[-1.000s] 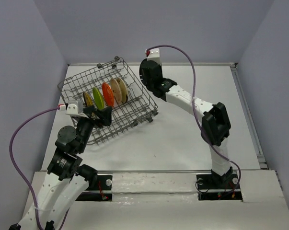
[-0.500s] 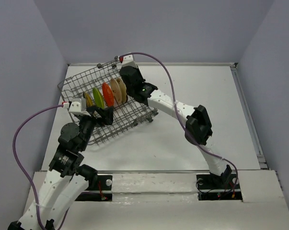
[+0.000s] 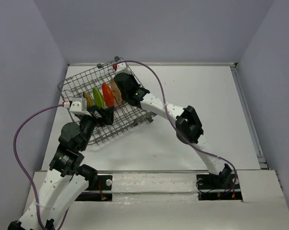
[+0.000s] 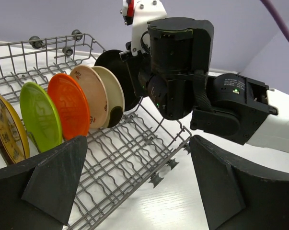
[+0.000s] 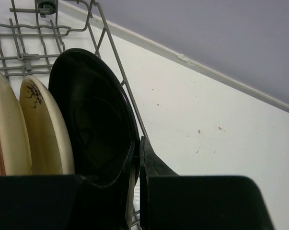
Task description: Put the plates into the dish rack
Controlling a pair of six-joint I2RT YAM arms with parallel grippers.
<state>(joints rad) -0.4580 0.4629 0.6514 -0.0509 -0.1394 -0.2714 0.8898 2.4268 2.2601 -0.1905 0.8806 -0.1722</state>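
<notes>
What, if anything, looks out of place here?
Only the large grey wire dish rack: it sits skewed to the white table's edges. The coloured round plates inside stand in a tidy row, nothing spilled or broken.

The right arm stretches far over to the left, elbow bent, its gripper (image 5: 137, 146) fingers (image 5: 156, 168) pinched on the black plate (image 5: 91, 124); the left gripper (image 4: 137, 143) hangs with its 2 fingers (image 4: 53, 182) spread wide
</notes>
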